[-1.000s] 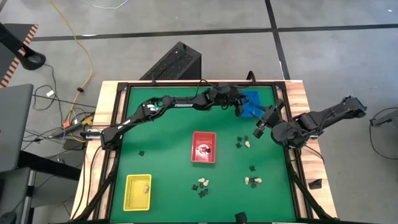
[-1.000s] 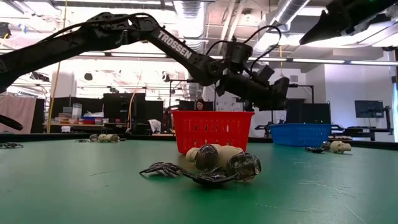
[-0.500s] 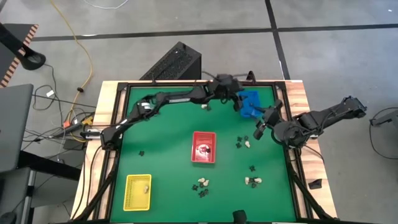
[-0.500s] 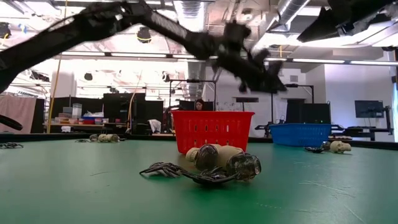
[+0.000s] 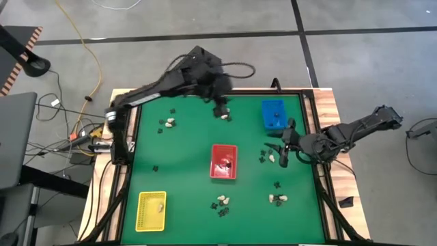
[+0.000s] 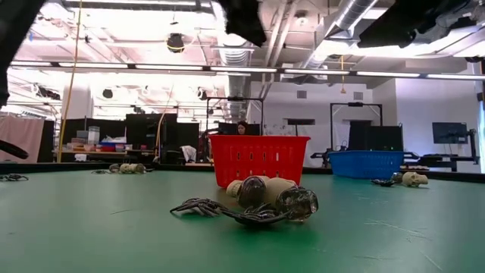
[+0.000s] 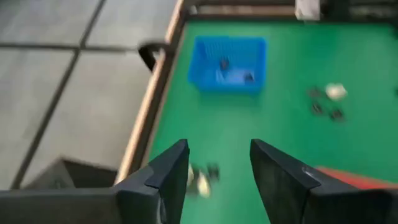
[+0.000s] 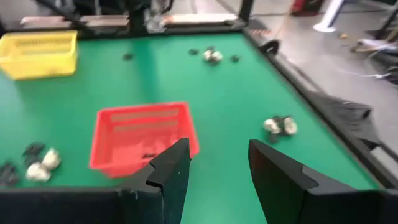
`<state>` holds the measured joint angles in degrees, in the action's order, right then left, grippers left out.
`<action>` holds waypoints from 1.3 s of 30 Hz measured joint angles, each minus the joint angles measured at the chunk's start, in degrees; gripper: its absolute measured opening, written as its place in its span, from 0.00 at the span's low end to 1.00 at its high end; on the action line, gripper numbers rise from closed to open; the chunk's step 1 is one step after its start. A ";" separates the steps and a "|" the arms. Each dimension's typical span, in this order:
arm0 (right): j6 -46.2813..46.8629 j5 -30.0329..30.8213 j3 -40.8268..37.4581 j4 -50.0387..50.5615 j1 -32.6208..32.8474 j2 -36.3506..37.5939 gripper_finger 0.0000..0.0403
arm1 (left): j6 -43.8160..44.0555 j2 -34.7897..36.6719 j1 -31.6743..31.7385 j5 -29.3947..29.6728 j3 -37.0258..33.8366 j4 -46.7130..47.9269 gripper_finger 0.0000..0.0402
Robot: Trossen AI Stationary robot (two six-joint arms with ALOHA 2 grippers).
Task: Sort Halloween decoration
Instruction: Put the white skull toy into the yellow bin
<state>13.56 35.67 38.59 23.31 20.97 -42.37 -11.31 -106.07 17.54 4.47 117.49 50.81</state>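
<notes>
Step in hand: sorting is partly done; both arms appear to be between picks, and nothing is carried.
Yellow tray (image 5: 151, 210): near the front-left corner of the desk (image 5: 184, 184), with one cream piece inside.
Left end effector (image 5: 220, 109): above the back part of the desk, left of the blue tray; in the left wrist view its fingers (image 7: 168, 177) stand apart with nothing between them, and a small cream-and-black piece (image 7: 202, 180) lies on the green below.
Back-left pieces (image 5: 166, 124): a small cream and black group, lying loose near the left edge.
Red tray (image 5: 223, 162): about the middle of the desk, with small pieces inside.
Front pieces (image 5: 221, 203): a loose group of Halloween decoration near the front edge; another group (image 5: 277, 199) lies to its right.
Blue tray (image 5: 272, 114): near the back-right corner, holding some dark pieces.
Right end effector (image 5: 283, 147): over the right side, just beside a loose group (image 5: 269, 157); in the right wrist view the fingers (image 8: 171, 168) are apart and empty.
Next move, my judgement: each arm must lower onto one tiny piece and close exactly, because the pieces lie close together and two may be caught at once.
</notes>
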 joint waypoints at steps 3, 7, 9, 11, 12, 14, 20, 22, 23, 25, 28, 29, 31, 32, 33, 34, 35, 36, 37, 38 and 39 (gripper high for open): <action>1.75 -4.64 0.00 0.02 0.00 -2.75 0.48 | 1.59 7.64 -2.78 2.34 -13.68 -2.72 0.33; 8.83 -12.12 0.00 0.73 0.00 -6.69 0.48 | 4.80 21.66 -7.23 6.10 -38.08 -17.22 0.25; 13.95 -15.88 0.00 2.14 0.01 -8.13 0.48 | 6.01 29.65 -9.69 6.88 -50.31 -28.34 0.22; 19.69 -18.48 0.00 4.59 -0.03 -9.25 0.48 | 5.95 36.51 -12.40 7.02 -61.97 -40.82 0.20; 22.59 -19.59 0.00 6.40 -0.15 -9.67 0.48 | 5.67 39.49 -13.88 6.84 -67.63 -47.52 0.19; 28.48 -20.77 0.00 10.15 -0.82 -10.51 0.48 | 4.52 44.88 -16.41 5.77 -77.70 -61.00 0.17; 45.73 -23.21 0.00 20.46 -4.78 -14.10 0.48 | 1.47 53.65 -19.74 4.78 -99.39 -89.28 0.15; 49.01 -24.83 0.00 21.43 -6.64 -15.76 0.48 | 1.92 55.92 -19.71 4.79 -102.73 -92.27 0.15; 50.23 -25.45 0.00 21.56 -7.61 -16.77 0.48 | 2.11 56.91 -19.61 4.85 -103.61 -92.52 0.15; 52.39 -26.56 0.00 21.18 -9.31 -18.84 0.48 | 2.18 58.35 -19.41 4.96 -104.29 -91.64 0.15; 54.55 -26.83 0.00 20.85 -11.07 -22.37 0.48 | 2.25 60.46 -19.43 4.94 -104.43 -90.36 0.15; 54.54 -26.83 0.00 20.68 -11.61 -23.75 0.48 | 2.26 60.77 -19.43 4.94 -104.41 -90.37 0.15; 54.56 -26.90 0.00 20.43 -12.46 -25.87 0.48 | 2.31 61.36 -19.43 4.26 -104.41 -89.07 0.15; 54.55 -26.99 0.00 20.26 -12.73 -26.86 0.48 | 2.31 61.45 -19.41 3.53 -104.41 -88.65 0.15; 54.53 -27.02 0.00 20.12 -13.07 -27.74 0.48 | 2.31 61.51 -19.42 2.93 -104.41 -88.46 0.15; 54.53 -27.03 0.00 19.96 -13.40 -28.60 0.48 | 2.31 61.58 -19.41 2.38 -104.41 -88.10 0.15; 54.53 -27.07 0.00 19.69 -13.59 -29.43 0.48 | 2.33 61.57 -19.42 2.14 -104.41 -87.83 0.15; 54.49 -27.23 0.00 19.46 -13.72 -30.23 0.48 | 2.34 61.54 -19.43 1.97 -104.41 -87.58 0.15; 54.35 -27.50 0.00 19.45 -13.79 -30.91 0.48 | 2.48 61.54 -19.43 1.94 -104.41 -87.37 0.15; 54.19 -27.94 0.00 19.46 -13.93 -31.71 0.48 | 2.72 61.52 -19.41 1.92 -104.41 -87.37 0.15; 54.10 -28.22 0.00 19.49 -14.01 -32.41 0.48 | 2.84 61.54 -19.41 1.94 -104.41 -87.43 0.15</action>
<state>67.67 7.45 38.59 42.80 6.96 -74.78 -8.47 -44.53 -1.87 6.42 13.08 -36.62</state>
